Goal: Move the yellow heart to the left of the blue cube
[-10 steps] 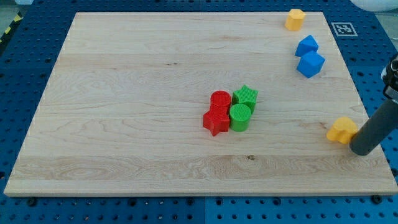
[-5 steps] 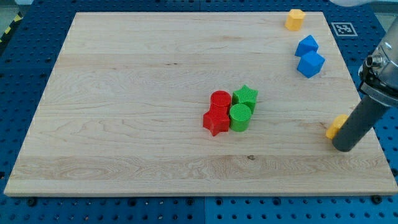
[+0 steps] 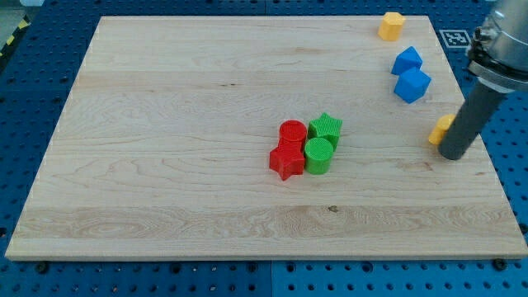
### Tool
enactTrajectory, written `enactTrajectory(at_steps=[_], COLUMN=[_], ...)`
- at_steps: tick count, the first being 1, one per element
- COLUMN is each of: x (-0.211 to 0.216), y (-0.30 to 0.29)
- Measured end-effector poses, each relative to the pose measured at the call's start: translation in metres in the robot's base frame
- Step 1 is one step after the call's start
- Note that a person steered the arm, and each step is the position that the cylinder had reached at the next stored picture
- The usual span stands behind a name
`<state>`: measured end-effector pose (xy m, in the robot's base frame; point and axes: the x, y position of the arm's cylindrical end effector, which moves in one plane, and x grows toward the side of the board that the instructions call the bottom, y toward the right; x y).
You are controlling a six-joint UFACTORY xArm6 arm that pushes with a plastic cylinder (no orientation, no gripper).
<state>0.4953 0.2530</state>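
A yellow block (image 3: 440,129) lies near the board's right edge, mostly hidden behind my rod, so its shape cannot be made out. My tip (image 3: 452,155) rests against its lower right side. The blue cube (image 3: 412,85) lies above it, about 50 pixels up the view and a little left. A second blue block (image 3: 407,59) touches the cube's upper side. Another yellow block (image 3: 391,25) lies at the board's top right.
A tight cluster sits at mid-board: a red cylinder (image 3: 292,132), a red star (image 3: 285,162), a green star (image 3: 327,127) and a green cylinder (image 3: 318,155). The wooden board's right edge (image 3: 483,157) runs just right of my tip.
My tip has moved up the view and slightly left, pushing the yellow block beside it from the lower right toward the blue cube. The other blocks have not moved.
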Motion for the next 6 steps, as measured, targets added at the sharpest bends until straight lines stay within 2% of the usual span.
enactTrajectory(at_steps=[2, 4, 5, 6], x=[-0.009, -0.043, -0.046, -0.022], y=[0.020, -0.002, -0.007, -0.005])
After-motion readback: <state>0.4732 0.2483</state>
